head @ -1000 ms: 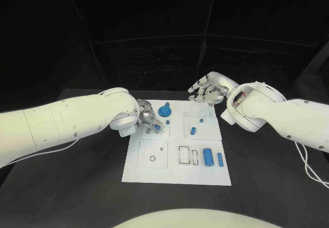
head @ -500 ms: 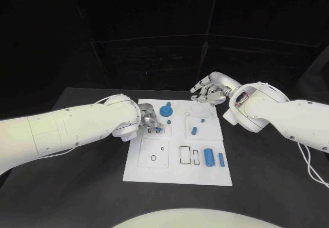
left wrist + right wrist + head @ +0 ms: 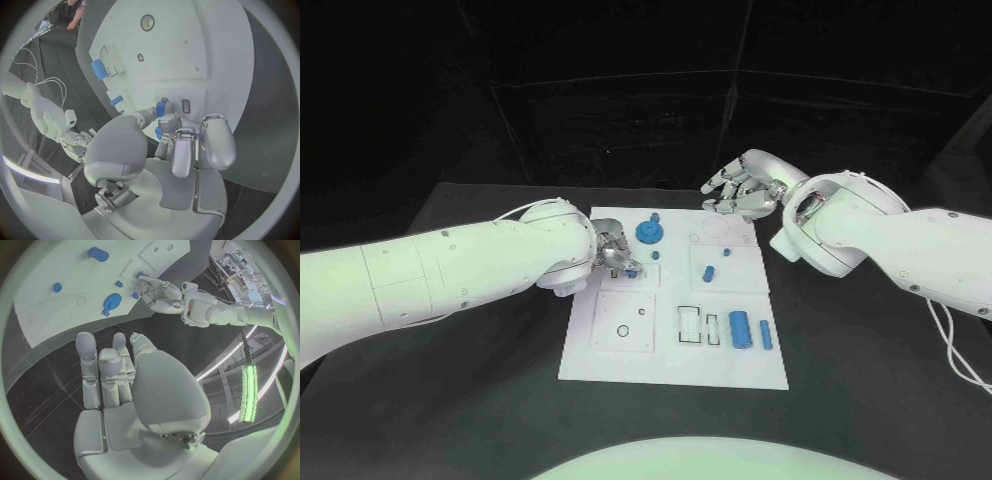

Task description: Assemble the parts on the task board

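Observation:
The white task board (image 3: 625,365) lies in the middle of the black table. My left hand (image 3: 616,260) hovers over the board's left side and pinches a small blue part (image 3: 160,107) between thumb and finger, close to a narrow slot (image 3: 185,105). My right hand (image 3: 743,189) hangs past the board's far edge over bare table, fingers partly curled, holding nothing. On the board are a round blue knob (image 3: 648,233), a small peg (image 3: 653,256), an oblong piece (image 3: 708,273), a fat blue cylinder (image 3: 738,330) and a thin blue bar (image 3: 764,335).
Both white forearms flank the board, the left one (image 3: 459,265) low over the table's left side. Rectangular cut-outs (image 3: 691,325) and small holes (image 3: 627,331) mark the board's near half. Black table (image 3: 862,370) stretches around the board.
My left hand has edged slightly toward the board's middle with the small blue part. The right hand has barely moved.

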